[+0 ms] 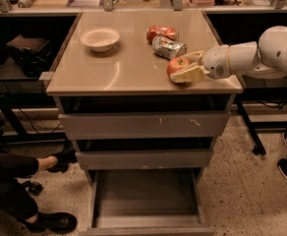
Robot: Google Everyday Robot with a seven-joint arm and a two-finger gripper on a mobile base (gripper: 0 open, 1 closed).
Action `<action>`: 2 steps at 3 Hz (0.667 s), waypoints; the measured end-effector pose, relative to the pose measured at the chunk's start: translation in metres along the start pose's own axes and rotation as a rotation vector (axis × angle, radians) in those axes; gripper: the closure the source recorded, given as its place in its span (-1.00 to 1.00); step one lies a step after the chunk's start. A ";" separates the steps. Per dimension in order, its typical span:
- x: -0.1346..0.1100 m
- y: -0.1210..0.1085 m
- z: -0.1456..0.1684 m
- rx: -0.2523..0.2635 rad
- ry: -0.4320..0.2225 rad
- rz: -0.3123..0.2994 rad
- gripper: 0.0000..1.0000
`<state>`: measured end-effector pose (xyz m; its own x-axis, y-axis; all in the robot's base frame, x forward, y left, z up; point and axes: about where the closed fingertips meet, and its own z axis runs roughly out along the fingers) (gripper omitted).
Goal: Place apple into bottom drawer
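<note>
The red apple (pixel 176 65) sits on the cabinet top near its front right edge. My gripper (pixel 181 68) reaches in from the right on the white arm. Its two pale fingers (pixel 188 74) lie along the apple's far and near sides, closed against it. The apple still rests on the top. The bottom drawer (pixel 143 198) is pulled out below, open, with a bare grey floor. The two drawers above it are closed.
A crushed red can (pixel 161 32) and a crushed silver can (pixel 168 47) lie just behind the apple. A white bowl (pixel 100 38) stands at the back left of the top. A person's legs and black shoes (pixel 49 221) are on the floor left of the open drawer.
</note>
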<state>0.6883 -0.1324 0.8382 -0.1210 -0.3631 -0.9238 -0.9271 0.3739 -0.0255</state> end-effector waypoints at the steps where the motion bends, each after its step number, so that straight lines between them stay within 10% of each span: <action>1: 0.004 0.012 -0.006 0.017 -0.001 0.002 1.00; 2: -0.011 0.045 -0.034 0.091 -0.068 -0.031 1.00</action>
<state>0.6357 -0.1401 0.8602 -0.0655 -0.3181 -0.9458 -0.8937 0.4403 -0.0862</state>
